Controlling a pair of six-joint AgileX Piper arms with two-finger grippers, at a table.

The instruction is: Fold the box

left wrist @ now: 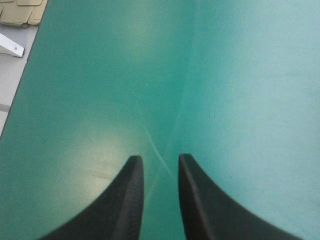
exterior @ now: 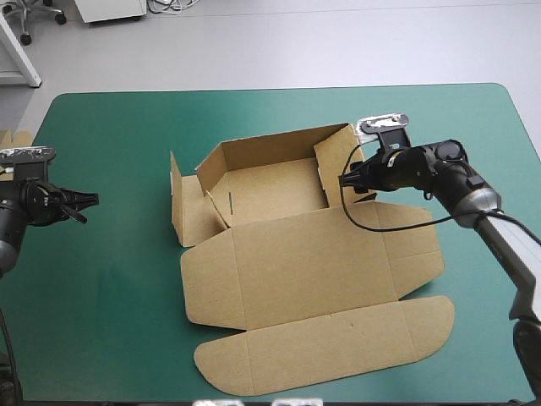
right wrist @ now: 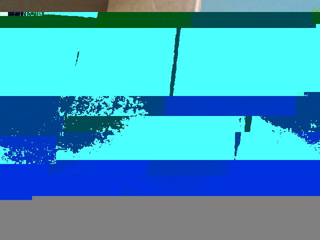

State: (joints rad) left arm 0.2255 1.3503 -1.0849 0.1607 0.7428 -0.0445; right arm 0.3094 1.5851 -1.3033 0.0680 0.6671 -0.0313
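Observation:
The brown box (exterior: pixel 313 279) lies mid-table, its back and side walls raised around the base (exterior: pixel 275 190) and its lid flat toward the front edge. My right gripper (exterior: pixel 348 179) is at the box's right wall (exterior: pixel 334 169); that contact is too small to read in the high view, and the right wrist view shows only broken colour bands. My left gripper (exterior: pixel 84 205) hovers near the table's left edge, well clear of the box. In the left wrist view it (left wrist: pixel 156 161) stands open by a narrow gap, with only the teal-green cover (left wrist: pixel 225 75) ahead of it.
An edge of more brown board (exterior: pixel 13 138) shows at the table's left edge, also visible beyond the cover in the left wrist view (left wrist: pixel 20 12). Bare cover (exterior: pixel 110 296) lies between my left gripper and the box.

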